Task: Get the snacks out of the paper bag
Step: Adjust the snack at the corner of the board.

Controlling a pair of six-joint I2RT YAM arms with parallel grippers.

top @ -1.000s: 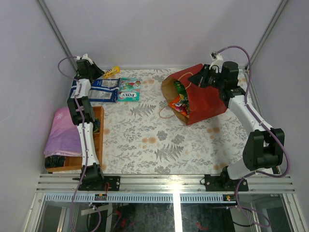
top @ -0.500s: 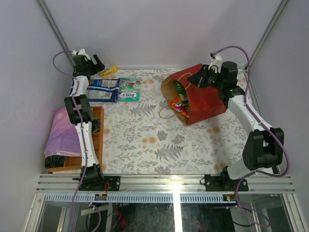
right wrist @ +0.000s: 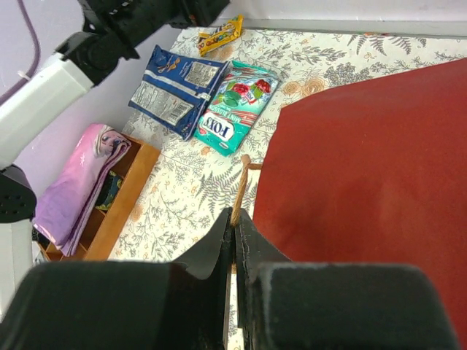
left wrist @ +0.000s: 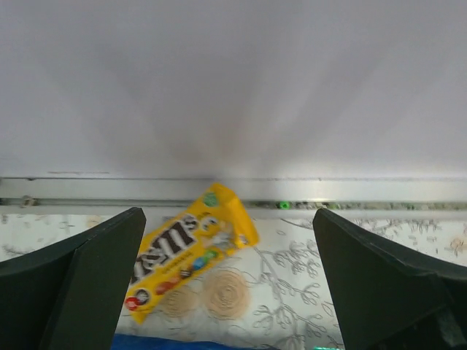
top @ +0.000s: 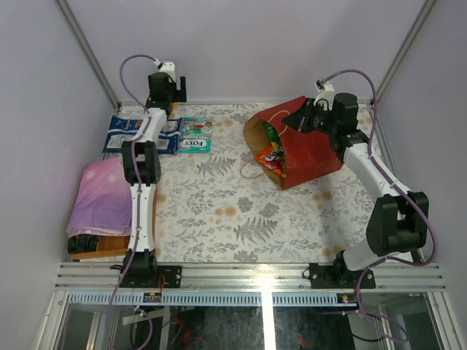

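Note:
The red paper bag [top: 310, 149] lies on its side at the back right, mouth facing left, with several bright snacks [top: 271, 157] in the opening. My right gripper [right wrist: 235, 222] is shut on the bag's twine handle [right wrist: 241, 182], at the bag's upper edge [top: 306, 117]. One blue-and-white pack [top: 142, 133] and a teal FOX'S packet [top: 195, 135] lie at the back left. A yellow M&M's packet [left wrist: 190, 251] rests by the back wall. My left gripper [left wrist: 228, 240] hovers open just in front of it, holding nothing; from above it sits near the wall [top: 166, 87].
A pink folded cloth [top: 98, 200] lies on an orange-brown wooden tray [right wrist: 124, 197] at the left edge. The bag's second twine handle [top: 252, 171] loops onto the patterned tablecloth. The back wall stands close behind the left gripper.
My left gripper opened and let go of the yellow packet, then swung right along the back wall. The right gripper and the bag have stayed still.

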